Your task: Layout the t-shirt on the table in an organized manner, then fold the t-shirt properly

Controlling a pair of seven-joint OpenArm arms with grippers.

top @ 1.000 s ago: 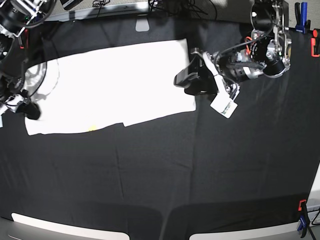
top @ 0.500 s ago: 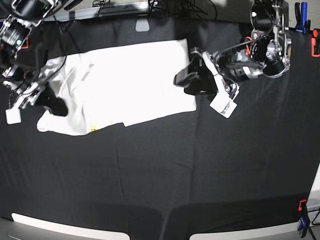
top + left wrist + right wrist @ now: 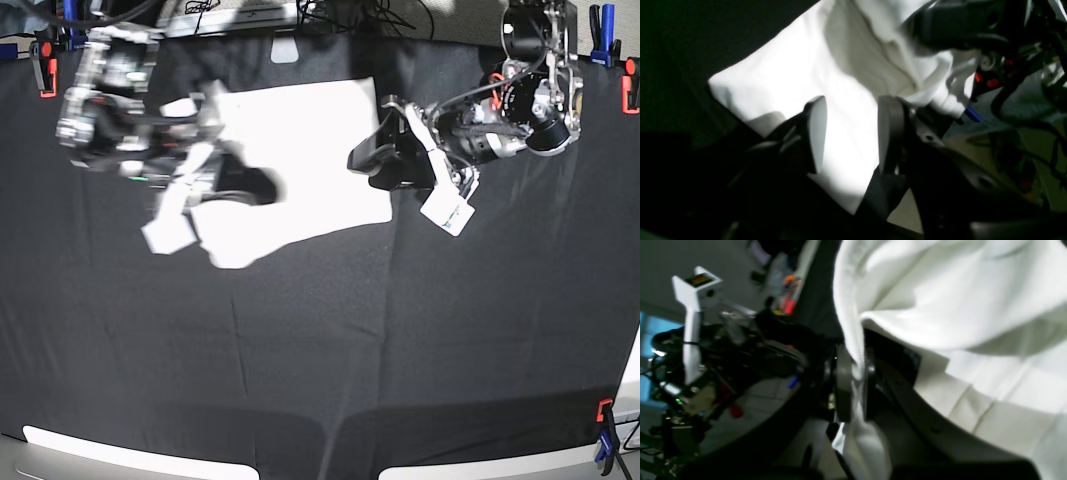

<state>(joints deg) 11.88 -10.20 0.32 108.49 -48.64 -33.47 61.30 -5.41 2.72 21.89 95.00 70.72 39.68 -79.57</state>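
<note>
White t-shirt long axis left-right on table; right end effector clenched on its hem, left end effector released.

t-shirt: white cloth, matt, soft folds, ribbed hem. table: black cloth cover, matt, lightly creased. left gripper: dark matt plastic, smooth dark pads.

Right arm motion-blurred in base view; its gripper lost in the smear. Shirt left part hidden under that arm, print not visible. Left wrist view: shirt top cut by frame edge, surroundings too dark. Right wrist view: background clutter blurred, other arm still recognisable.
</note>
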